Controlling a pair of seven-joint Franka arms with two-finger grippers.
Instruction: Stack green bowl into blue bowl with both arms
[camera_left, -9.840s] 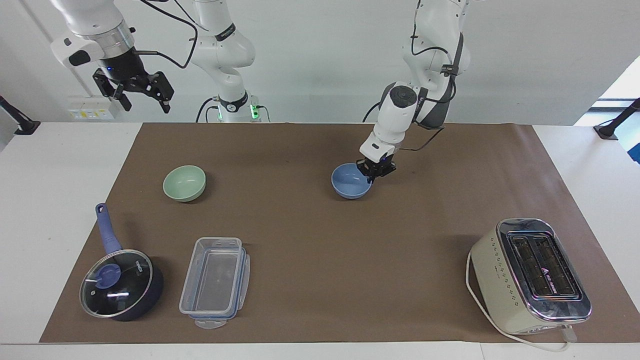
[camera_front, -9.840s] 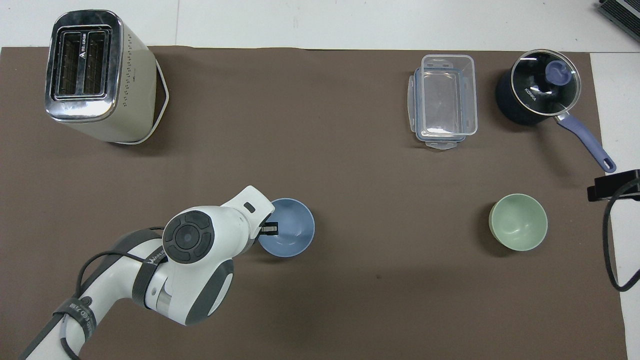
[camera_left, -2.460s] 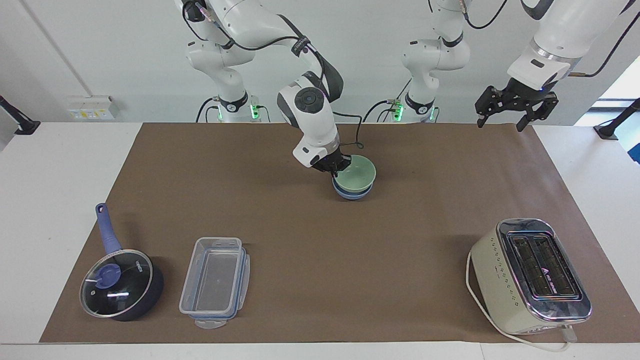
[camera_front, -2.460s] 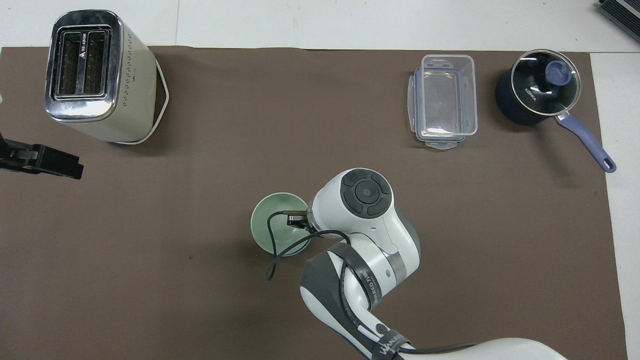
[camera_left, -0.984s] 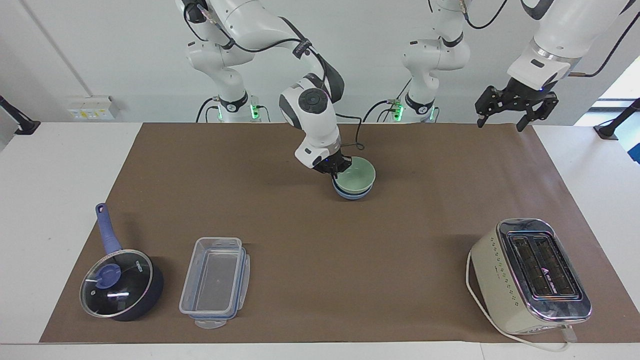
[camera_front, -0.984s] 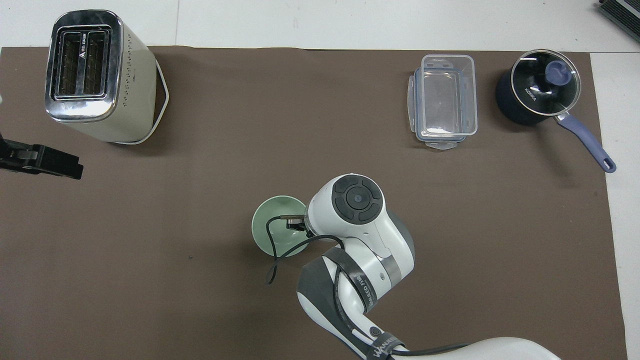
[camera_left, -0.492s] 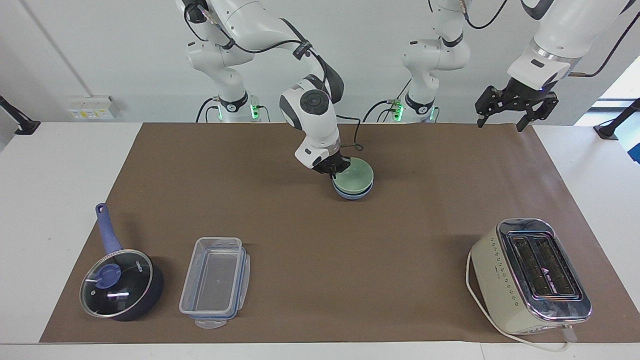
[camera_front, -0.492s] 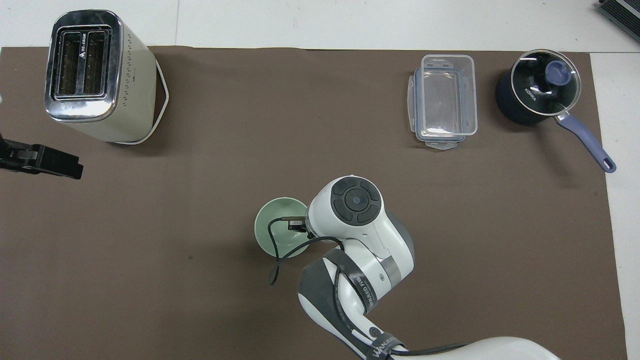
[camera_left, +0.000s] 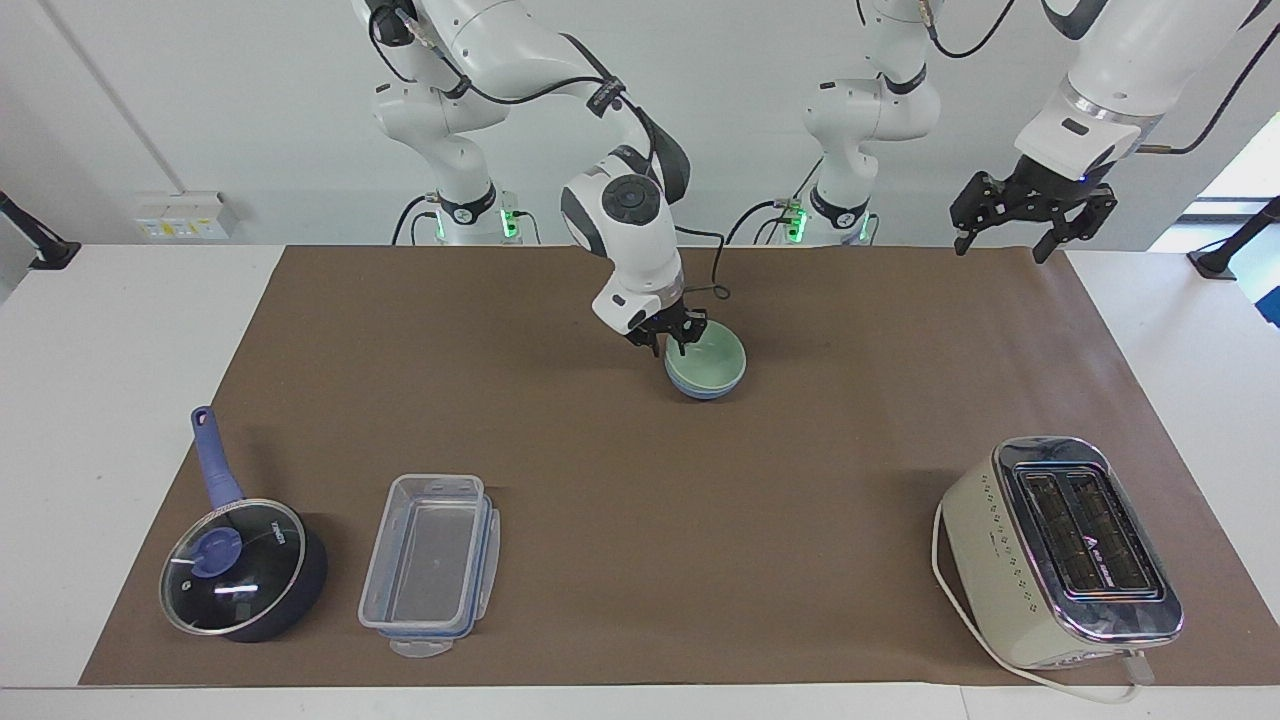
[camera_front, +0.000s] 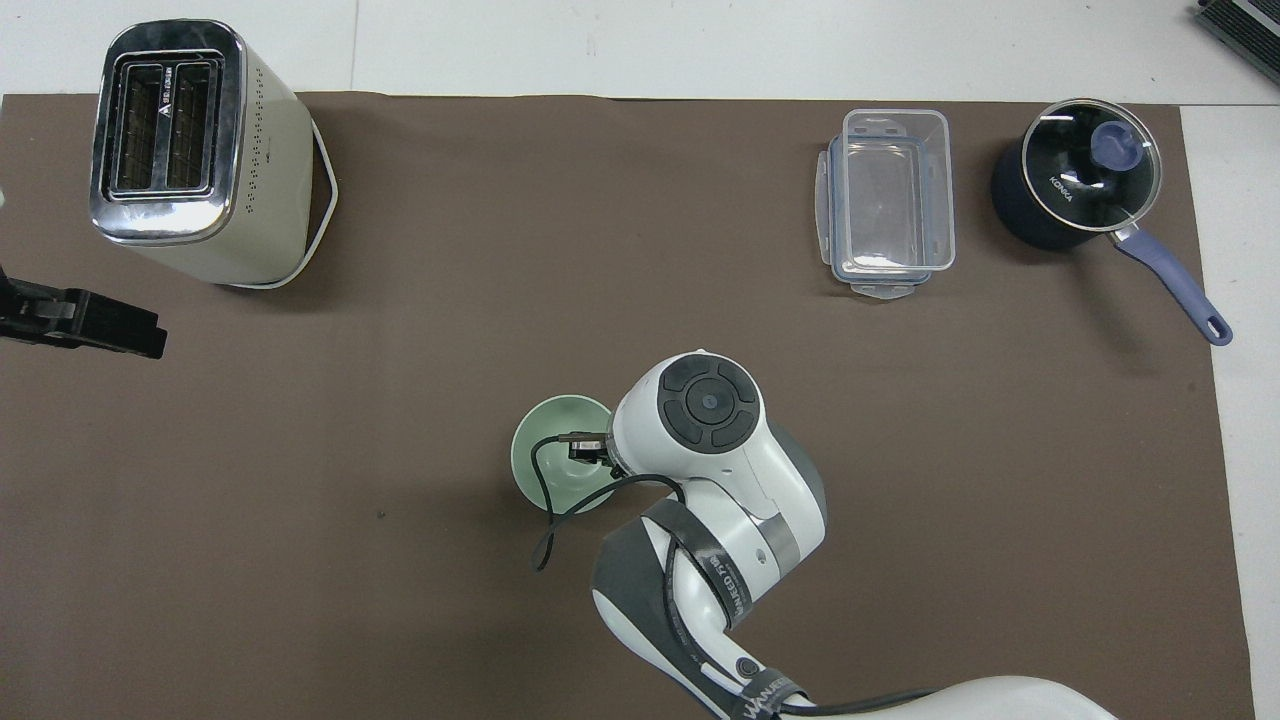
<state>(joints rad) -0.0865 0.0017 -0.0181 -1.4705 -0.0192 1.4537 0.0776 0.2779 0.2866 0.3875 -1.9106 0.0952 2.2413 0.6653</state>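
Note:
The pale green bowl (camera_left: 710, 362) sits nested in the blue bowl (camera_left: 704, 393), of which only a thin band shows under it, mid-table on the brown mat. My right gripper (camera_left: 670, 346) is at the green bowl's rim on the side toward the right arm's end. Its fingers are open and stand astride the rim. From overhead the right wrist covers part of the green bowl (camera_front: 550, 450), and one finger (camera_front: 585, 445) pokes out over it. My left gripper (camera_left: 1000, 248) waits open and empty, raised over the mat's corner at the left arm's end.
A cream toaster (camera_left: 1060, 550) stands farthest from the robots at the left arm's end. A clear plastic container (camera_left: 430, 560) and a dark blue lidded saucepan (camera_left: 240, 570) lie at the right arm's end. A black cable loops off the right wrist beside the bowls.
The right gripper has opened its fingers and let go of the green bowl's rim. The green bowl has settled lower into the blue bowl. The left arm has moved up and aside and opened its gripper.

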